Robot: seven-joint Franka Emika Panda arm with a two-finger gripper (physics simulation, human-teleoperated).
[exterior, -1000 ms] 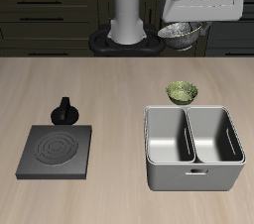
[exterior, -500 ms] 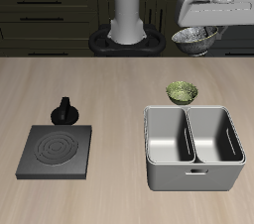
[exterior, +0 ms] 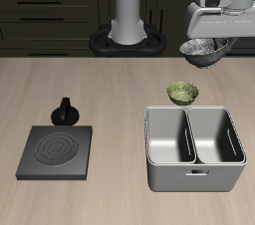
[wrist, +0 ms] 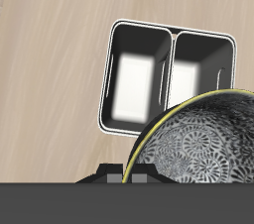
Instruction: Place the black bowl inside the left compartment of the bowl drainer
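Your gripper (exterior: 204, 42) sits in the upper right of the exterior frame, high above the desk (exterior: 110, 100), and its fingers are clenched on the rim of the black bowl (exterior: 202, 52), which hangs tilted beneath them, clear of everything. In the wrist view the black bowl (wrist: 198, 144) fills much of the picture, its pale patterned inside and thin rim plain to see, with the fingers pinching that rim at one point. Judge it as a light, rigid piece that will not flex, but the glossy surface looks slippery, and an edge pinch lets it swing or pivot if you move sharply. Keep the hold where it is, wall between the fingers, and travel smoothly. The bowl drainer (exterior: 194, 147) stands in the lower right of the exterior frame, nearer the desk's front edge than the bowl, with its two deep wells side by side and nothing to be seen in either; the wrist view shows the bowl drainer (wrist: 169, 74) well below. The bowl is about as wide as a well, so it will be a tight fit, and a hard bowl on metal will likely clatter if released from high up. The small olive-green bowl (exterior: 182, 93) sits just behind the drainer; stay above it.
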